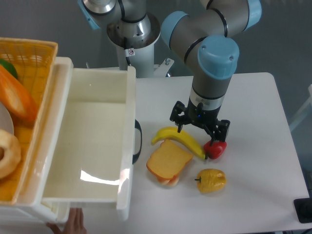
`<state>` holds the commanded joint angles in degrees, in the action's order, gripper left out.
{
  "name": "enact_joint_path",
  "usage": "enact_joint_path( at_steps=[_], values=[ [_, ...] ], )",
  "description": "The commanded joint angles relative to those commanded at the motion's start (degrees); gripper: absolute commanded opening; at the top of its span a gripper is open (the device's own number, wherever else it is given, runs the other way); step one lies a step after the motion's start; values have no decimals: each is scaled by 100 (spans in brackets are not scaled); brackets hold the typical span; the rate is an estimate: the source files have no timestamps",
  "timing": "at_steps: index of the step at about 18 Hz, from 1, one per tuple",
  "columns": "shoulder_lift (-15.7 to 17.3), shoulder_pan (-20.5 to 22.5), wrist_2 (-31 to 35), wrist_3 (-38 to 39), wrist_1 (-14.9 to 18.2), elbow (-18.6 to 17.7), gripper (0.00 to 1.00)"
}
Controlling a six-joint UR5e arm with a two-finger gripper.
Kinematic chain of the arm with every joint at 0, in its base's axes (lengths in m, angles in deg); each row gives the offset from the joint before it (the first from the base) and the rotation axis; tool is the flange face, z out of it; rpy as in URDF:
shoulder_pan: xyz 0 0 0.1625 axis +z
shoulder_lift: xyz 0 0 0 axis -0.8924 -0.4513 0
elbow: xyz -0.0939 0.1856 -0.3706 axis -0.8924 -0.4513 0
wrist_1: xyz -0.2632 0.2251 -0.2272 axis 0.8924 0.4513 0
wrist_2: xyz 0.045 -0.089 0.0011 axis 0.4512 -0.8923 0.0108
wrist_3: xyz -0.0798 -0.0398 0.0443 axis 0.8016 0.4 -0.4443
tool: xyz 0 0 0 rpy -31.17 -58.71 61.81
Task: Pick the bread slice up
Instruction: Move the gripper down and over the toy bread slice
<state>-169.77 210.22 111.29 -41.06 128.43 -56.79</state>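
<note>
At the far left a yellow basket was cut off by the picture's edge; it held a long orange loaf, a green item of which only a sliver showed, and a pale ring-shaped piece, all partly out of view. Beside it stood a white tray, its near corner just above the bottom edge. A dark handle showed on the outside of the tray's right wall. At the bottom edge below the tray a skin-toned shape appeared, cropped too much to judge.

On the white worktop, the bread slice lay just right of the tray, resting tilted on a smaller orange-and-pinkish sandwich piece, which it largely covered. A banana touched the slice's far edge. A yellow pepper sat near the slice's right side, apart from it.

The gripper hung above the banana's right half, behind and to the right of the bread slice, not touching it. Its fingers appeared spread with nothing between them. A red pepper lay at the banana's tip, partly hidden by the gripper body. A dark object was cropped at the lower right corner.
</note>
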Motion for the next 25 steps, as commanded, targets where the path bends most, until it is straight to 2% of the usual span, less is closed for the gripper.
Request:
enact_joint_path(
  at_steps=[6, 9, 13, 21, 25],
  values=[
    [-61, -53, -26, 35, -26, -44, 100],
    [-193, -193, -44, 44, -368, -114, 100],
    [-307, -299, -44, 70, -571, -316, 100],
    [-667, -395, -536, -122, -615, -325, 100],
    [-870, -518, -527, -378, -624, -413, 100]
  ],
)
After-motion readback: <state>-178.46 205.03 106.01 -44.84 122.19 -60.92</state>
